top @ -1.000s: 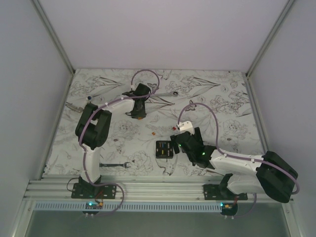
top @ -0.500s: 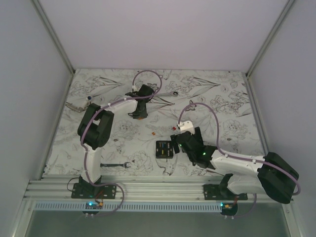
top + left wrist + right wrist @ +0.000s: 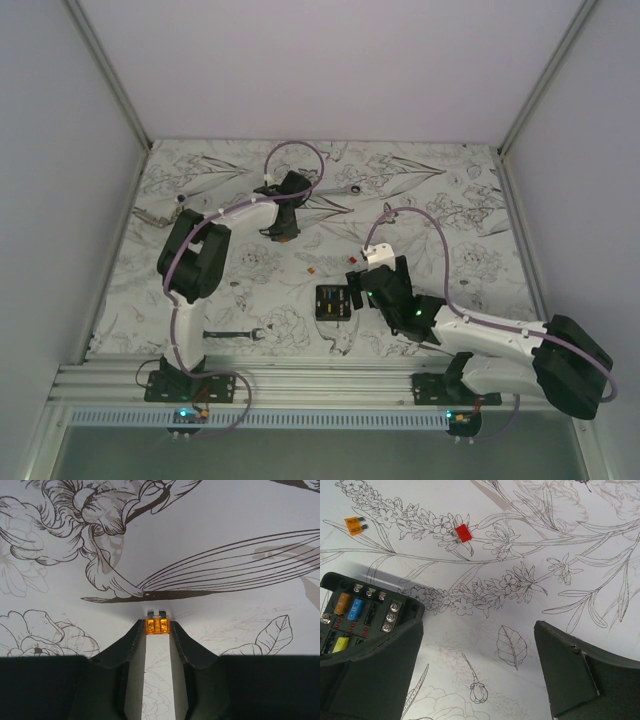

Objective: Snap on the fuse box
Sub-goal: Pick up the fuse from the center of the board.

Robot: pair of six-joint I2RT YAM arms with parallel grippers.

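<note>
The fuse box (image 3: 333,302) is a small black square box lying on the flowered table just left of my right gripper (image 3: 357,289). In the right wrist view the fuse box (image 3: 365,612) shows orange, blue and yellow fuses inside, and its corner lies behind my left finger (image 3: 380,670). The right gripper (image 3: 477,630) stands wide open over bare table, beside the box and not around it. Farther back, my left gripper (image 3: 285,233) points down at the table. In the left wrist view the left gripper (image 3: 157,626) is shut on a small orange fuse (image 3: 157,625) at its fingertips.
A loose red fuse (image 3: 463,532) and a loose orange fuse (image 3: 356,525) lie on the table beyond the box. Wrenches (image 3: 232,334) lie at the back (image 3: 338,188), at the far left (image 3: 155,213) and near the left arm's base. Walls close in the table on three sides.
The left gripper has shifted slightly toward the back and its jaws have narrowed. The right arm's elbow has swung a little right; its gripper stays by the box.
</note>
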